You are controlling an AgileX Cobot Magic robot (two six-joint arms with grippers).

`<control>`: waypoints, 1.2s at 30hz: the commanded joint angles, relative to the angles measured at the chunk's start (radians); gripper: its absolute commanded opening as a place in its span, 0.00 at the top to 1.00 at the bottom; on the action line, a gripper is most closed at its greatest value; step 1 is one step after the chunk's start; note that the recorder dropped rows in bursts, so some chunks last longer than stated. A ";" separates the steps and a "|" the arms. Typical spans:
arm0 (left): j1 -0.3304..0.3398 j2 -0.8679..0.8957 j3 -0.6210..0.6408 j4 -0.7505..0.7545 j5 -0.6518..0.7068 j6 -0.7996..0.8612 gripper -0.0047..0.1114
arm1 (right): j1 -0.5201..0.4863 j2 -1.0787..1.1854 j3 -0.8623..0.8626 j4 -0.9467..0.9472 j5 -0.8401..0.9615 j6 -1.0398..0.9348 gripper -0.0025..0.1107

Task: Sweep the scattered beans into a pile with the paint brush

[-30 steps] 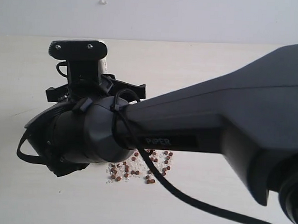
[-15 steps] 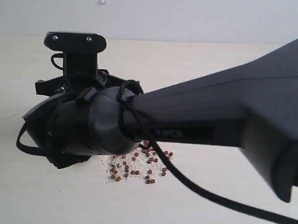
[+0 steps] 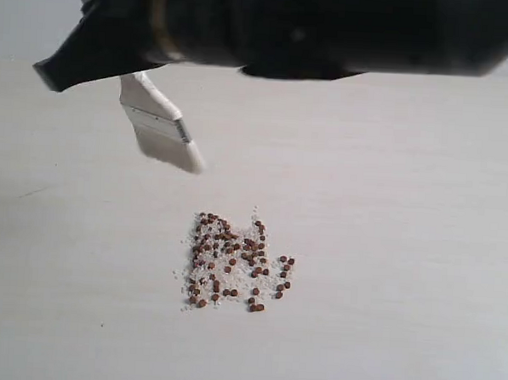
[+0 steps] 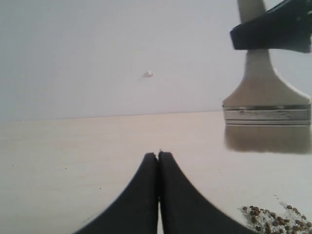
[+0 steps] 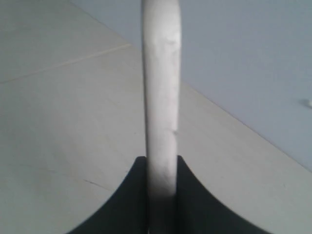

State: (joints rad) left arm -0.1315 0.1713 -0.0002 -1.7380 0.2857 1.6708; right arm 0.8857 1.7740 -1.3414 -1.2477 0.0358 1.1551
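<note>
R gripper [image 5: 161, 168] is clenched on the brush [image 3: 159, 127] handle. In ext. view the arm is a dark blur cut off at the top, so the gripper itself is hard to make out. Brush hangs below it, bristles clear of the counter [image 3: 406, 206]. Beans [image 3: 233, 270] lie heaped on the counter, lower than the bristles & apart from them. L gripper [image 4: 158, 157] is pressed closed, w/ beans near it cut off at frame edge. Vs 0.5 s ago: arm has lifted, heap's top is uncovered, brush is now seen.
</note>
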 commanded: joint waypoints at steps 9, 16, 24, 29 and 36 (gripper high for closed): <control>0.003 -0.008 0.000 -0.006 0.003 -0.001 0.96 | -0.405 -0.087 0.400 -0.354 -1.257 -0.177 0.98; 0.003 -0.008 0.000 -0.006 0.003 -0.001 0.96 | -0.405 0.041 0.430 -0.286 -1.257 -0.183 0.98; 0.003 -0.008 0.000 -0.006 0.003 -0.001 0.96 | -0.403 0.251 0.430 -0.199 -1.257 -0.303 0.98; 0.003 -0.008 0.000 -0.006 0.003 -0.001 0.96 | -0.403 0.272 0.426 -0.142 -1.257 -0.419 0.98; 0.003 -0.008 0.000 -0.006 0.003 -0.001 0.96 | -0.421 0.279 0.402 -0.017 -1.179 -0.518 0.98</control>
State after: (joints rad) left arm -0.1315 0.1713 -0.0002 -1.7380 0.2857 1.6708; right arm 0.4783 2.0432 -0.9160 -1.3032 -1.1732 0.6672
